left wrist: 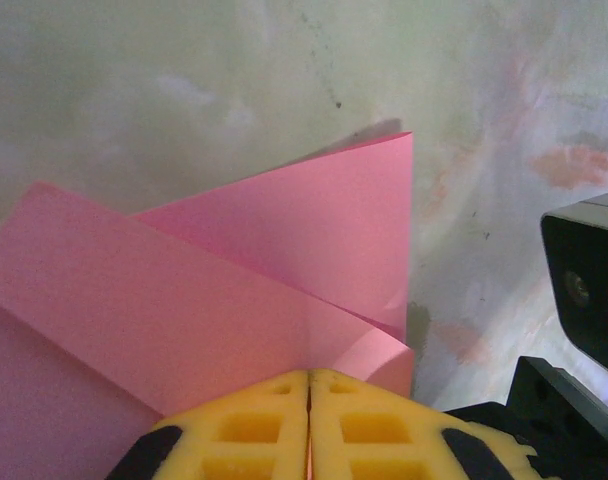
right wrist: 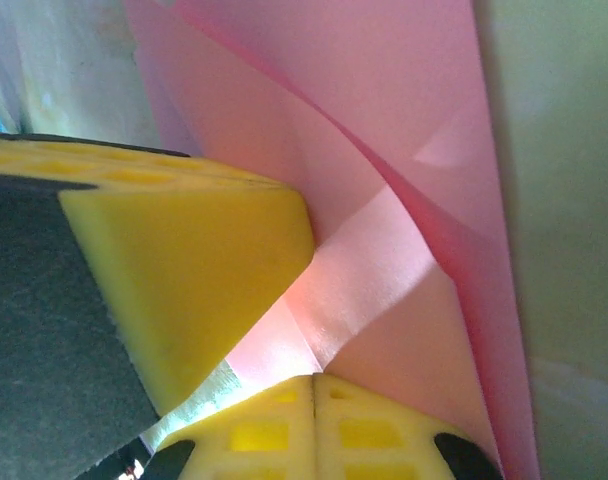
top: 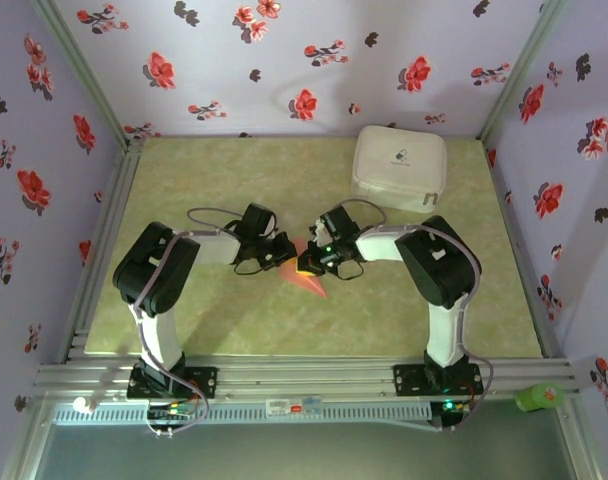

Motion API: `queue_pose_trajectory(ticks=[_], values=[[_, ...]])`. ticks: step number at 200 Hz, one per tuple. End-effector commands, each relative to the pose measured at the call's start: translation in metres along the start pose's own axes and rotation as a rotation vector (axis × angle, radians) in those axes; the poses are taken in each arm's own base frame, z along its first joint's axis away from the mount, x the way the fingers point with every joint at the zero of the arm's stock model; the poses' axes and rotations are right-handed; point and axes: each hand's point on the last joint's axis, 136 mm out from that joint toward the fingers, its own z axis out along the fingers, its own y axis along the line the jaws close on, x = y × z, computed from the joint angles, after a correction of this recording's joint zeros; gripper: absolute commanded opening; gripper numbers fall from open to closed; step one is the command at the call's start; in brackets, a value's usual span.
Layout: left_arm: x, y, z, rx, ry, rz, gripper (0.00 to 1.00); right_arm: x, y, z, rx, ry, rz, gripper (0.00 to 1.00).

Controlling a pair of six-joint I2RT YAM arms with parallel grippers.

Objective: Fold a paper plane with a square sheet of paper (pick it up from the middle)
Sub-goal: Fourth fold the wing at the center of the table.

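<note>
Left tool (top: 282,252): shut. In the left wrist view its yellow pads (left wrist: 249,430) are pressed flat together, with a sliver of pink in the seam, so it's pinching the paper (left wrist: 284,270) at an edge.

Right tool (top: 311,262): shut too, pads (right wrist: 374,430) together with no visible gap. The paper (right wrist: 404,200) runs right down to the seam, but I can't tell if it's actually nipped or just butting against the tips.

The tools are tip to tip, nearly touching. In the right wrist view, one left-tool pad (right wrist: 184,260) sits just beside the right tool's tips, up against the paper.

Paper position: between the two tools and spreading ahead of the tips.
- Top view: a salmon-red point (top: 315,283) sticks out just below the right tool, toward the arm bases, low on the surface (top: 234,320).
- From the left tool: folded layers fan out ahead of the tips. One flap overlaps another, with a sharp corner at the far end and a straight edge on the right.
- From the right tool: one layer bows up off the one under it, with a crease leading into the tips.

White case (top: 399,166): well apart from both tools, beyond the right one, at the far corner of the surface.
</note>
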Motion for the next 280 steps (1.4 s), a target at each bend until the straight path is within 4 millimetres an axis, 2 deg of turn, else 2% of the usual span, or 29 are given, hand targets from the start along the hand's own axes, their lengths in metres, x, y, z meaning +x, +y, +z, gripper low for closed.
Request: queue_pose_trajectory(ticks=[1, 25, 58, 96, 147, 186, 204, 245, 257, 280], values=[[0.012, 0.042, 0.005, -0.128, 0.020, -0.053, 0.09, 0.030, -0.027, -0.003, 0.082, 0.063, 0.053, 0.04], [0.009, 0.044, 0.004, -0.137, 0.008, -0.061, 0.09, 0.038, -0.021, -0.013, 0.064, 0.069, 0.031, 0.05], [0.008, 0.044, 0.005, -0.139, 0.008, -0.063, 0.09, 0.054, -0.034, -0.022, 0.107, 0.089, 0.027, 0.06], [0.010, 0.045, 0.005, -0.144, 0.013, -0.063, 0.09, 0.061, -0.039, -0.030, 0.105, 0.087, 0.028, 0.08], [0.009, 0.046, 0.004, -0.141, 0.010, -0.069, 0.08, 0.084, -0.053, -0.036, 0.099, 0.122, 0.043, 0.08], [0.009, 0.045, 0.003, -0.142, 0.008, -0.070, 0.08, 0.101, -0.057, -0.045, 0.088, 0.146, 0.029, 0.09], [0.009, 0.045, 0.003, -0.139, 0.008, -0.069, 0.08, 0.096, -0.048, -0.054, 0.067, 0.118, 0.014, 0.09], [0.009, 0.041, 0.001, -0.129, 0.006, -0.065, 0.08, 0.064, 0.012, -0.073, -0.097, 0.031, -0.067, 0.10], [0.009, 0.041, 0.001, -0.126, 0.003, -0.065, 0.08, 0.055, 0.016, -0.072, -0.095, 0.020, -0.078, 0.10], [0.009, 0.040, 0.001, -0.123, 0.002, -0.066, 0.09, 0.040, 0.011, -0.060, -0.062, 0.028, -0.052, 0.09]])
